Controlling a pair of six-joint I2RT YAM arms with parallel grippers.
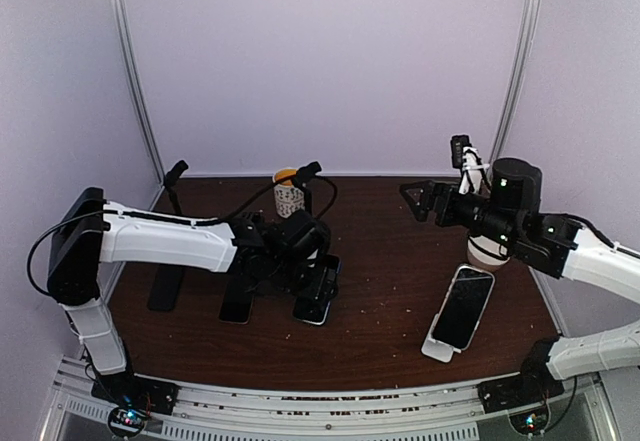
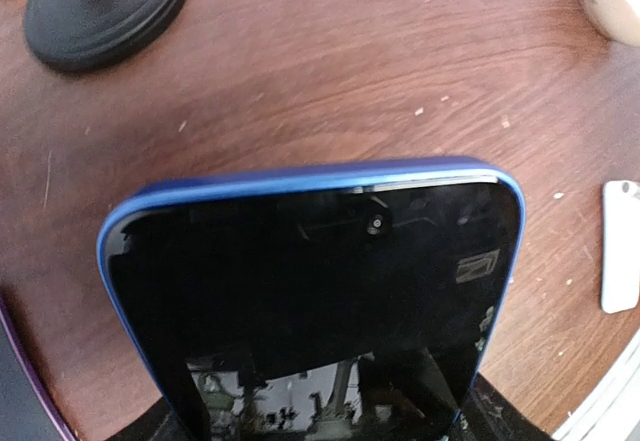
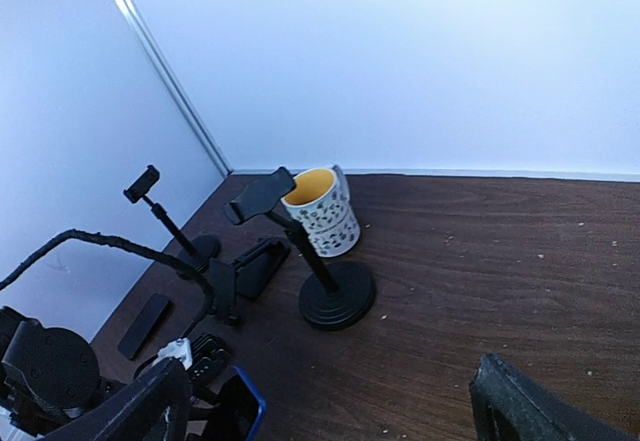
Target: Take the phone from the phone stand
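Observation:
A blue-edged phone (image 2: 310, 291) with a dark screen fills the lower half of the left wrist view. My left gripper (image 1: 303, 259) is shut on its sides, with dark fingers (image 2: 497, 416) showing at the bottom corners. In the top view the phone (image 1: 320, 296) tilts up at the table's middle; what supports it is hidden. It also shows in the right wrist view (image 3: 243, 401). My right gripper (image 1: 418, 201) is open and empty, held high over the right side, its fingers (image 3: 130, 411) spread wide. A second phone (image 1: 463, 306) leans on a white stand (image 1: 438, 349) at the right.
A patterned mug (image 1: 288, 193) and a black pole stand with a round base (image 3: 335, 296) sit at the back. Another pole stand (image 1: 175, 176) is at the far left. A dark phone (image 1: 237, 301) and a dark slab (image 1: 165, 286) lie flat on the left.

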